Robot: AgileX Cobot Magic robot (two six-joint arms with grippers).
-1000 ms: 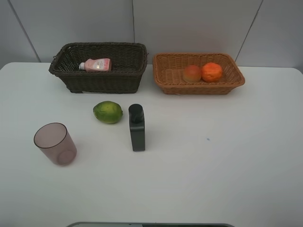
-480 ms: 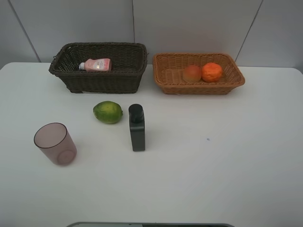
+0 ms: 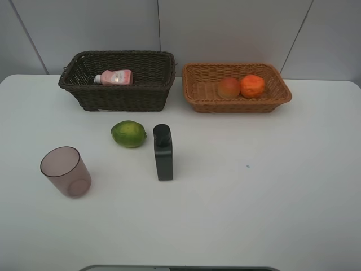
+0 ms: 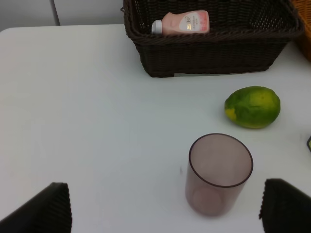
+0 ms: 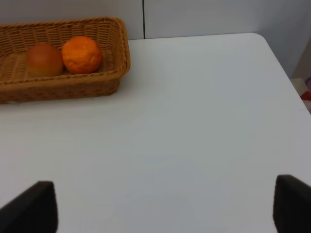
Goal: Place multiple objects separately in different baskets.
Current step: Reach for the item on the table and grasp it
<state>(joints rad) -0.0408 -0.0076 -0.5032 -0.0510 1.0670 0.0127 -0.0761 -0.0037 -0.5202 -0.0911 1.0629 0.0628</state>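
The dark brown basket (image 3: 115,96) at the back left holds the pink bottle (image 3: 114,77), also in the left wrist view (image 4: 183,23). The tan basket (image 3: 237,104) holds the peach (image 3: 228,87) and the orange (image 3: 252,86). The green fruit (image 3: 128,134), the black flat bottle (image 3: 163,152) and the purplish cup (image 3: 65,171) stand on the table. Neither gripper shows in the high view. My left gripper (image 4: 165,206) is open and empty, high above the table and well short of the cup (image 4: 219,173). My right gripper (image 5: 165,204) is open and empty over bare table, away from the tan basket (image 5: 63,82).
The white table (image 3: 271,197) ends at a wall behind the baskets. Its right edge and corner show in the right wrist view (image 5: 286,73). A dark strip (image 3: 180,268) lies along the front edge.
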